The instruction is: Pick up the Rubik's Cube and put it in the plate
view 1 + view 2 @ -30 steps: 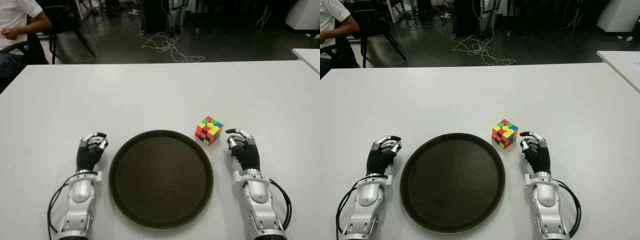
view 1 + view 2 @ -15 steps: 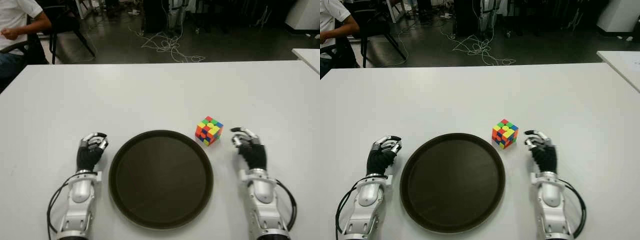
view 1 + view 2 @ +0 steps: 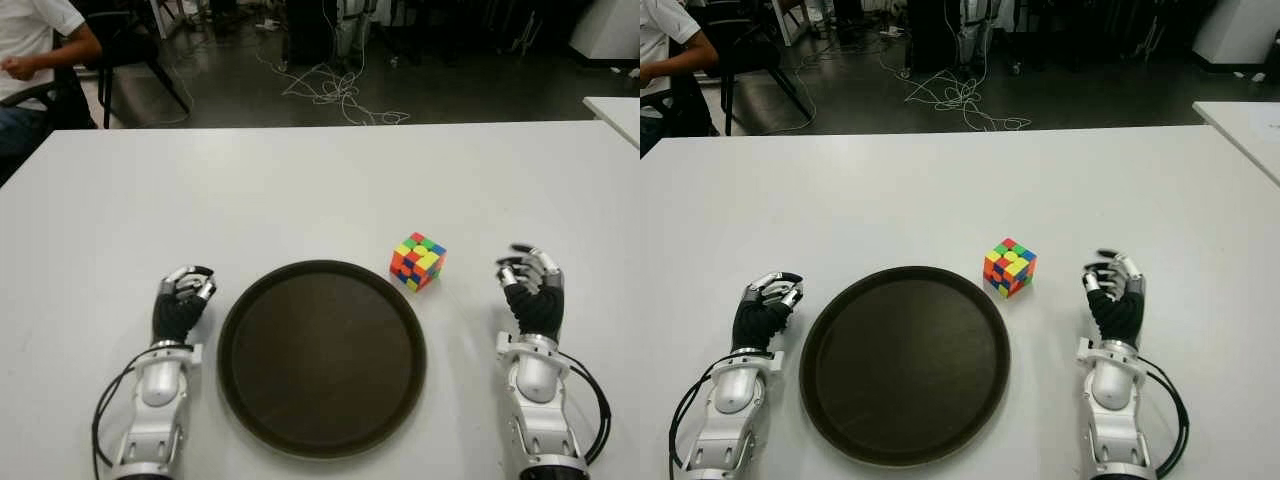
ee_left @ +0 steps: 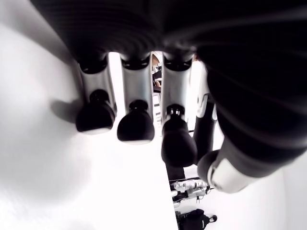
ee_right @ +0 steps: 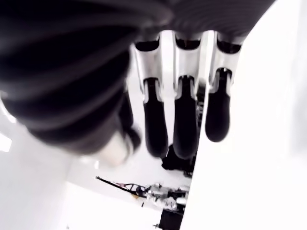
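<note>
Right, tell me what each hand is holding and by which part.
Nothing is held. The cube sits on the table beside the plate, untouched. The right hand is right of the cube and the left hand is left of the plate, both empty.

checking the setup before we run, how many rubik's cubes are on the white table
1. The multicoloured Rubik's Cube sits on the white table, just beyond the far-right rim of the round dark brown plate, between it and the open right hand. None appears hidden.
</note>
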{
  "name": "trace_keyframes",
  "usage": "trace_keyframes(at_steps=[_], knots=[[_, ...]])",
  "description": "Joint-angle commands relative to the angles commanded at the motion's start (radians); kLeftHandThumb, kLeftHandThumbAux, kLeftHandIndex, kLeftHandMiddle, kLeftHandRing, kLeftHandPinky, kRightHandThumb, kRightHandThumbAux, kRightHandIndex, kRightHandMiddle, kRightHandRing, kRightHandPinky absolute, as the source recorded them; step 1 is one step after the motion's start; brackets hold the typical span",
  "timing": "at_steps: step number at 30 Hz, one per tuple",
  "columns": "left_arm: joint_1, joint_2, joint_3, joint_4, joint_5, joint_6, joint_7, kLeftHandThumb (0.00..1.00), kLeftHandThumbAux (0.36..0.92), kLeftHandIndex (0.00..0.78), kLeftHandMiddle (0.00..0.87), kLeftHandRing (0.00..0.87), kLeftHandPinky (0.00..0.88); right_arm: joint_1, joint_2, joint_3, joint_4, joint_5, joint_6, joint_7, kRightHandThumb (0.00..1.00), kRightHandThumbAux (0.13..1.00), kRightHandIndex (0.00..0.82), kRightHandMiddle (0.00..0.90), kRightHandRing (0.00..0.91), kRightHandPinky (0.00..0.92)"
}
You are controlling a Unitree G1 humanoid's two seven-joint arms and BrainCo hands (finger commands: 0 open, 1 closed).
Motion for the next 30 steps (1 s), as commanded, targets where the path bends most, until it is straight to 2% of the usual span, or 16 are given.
trace_keyframes(at_steps=[4,11,21,30], knots=[[0.002,-0.001,0.002,-0.002,-0.007,-0.001,-0.002,0.71,0.706,0.443,0.804,0.821,0.801,0.005,-0.007,0.008,-0.017,-0.025,0.006,-0.006,0.015,0.849,0.117,0.163,0.151,0.111],[0.005,-0.002,0.002,-0.01,-0.011,0.015,-0.003,0.709,0.706,0.442,0.803,0.82,0.796,0.014,-0.027,0.028,-0.019,-0.068,-0.011,-0.007,0.0,0.868,0.07,0.085,0.071,0.042],[0.001,-0.009,0.007,-0.015,-0.015,0.032,0.0,0.71,0.706,0.442,0.798,0.817,0.794,0.015,-0.054,0.05,-0.007,-0.116,-0.041,-0.013,0.0,0.878,0.05,0.058,0.05,0.022],[0.0,-0.008,0.005,-0.009,-0.013,0.02,-0.005,0.709,0.706,0.443,0.797,0.817,0.795,0.017,-0.079,0.072,0.003,-0.141,-0.083,0.005,0.0,0.917,0.038,0.041,0.043,0.037]])
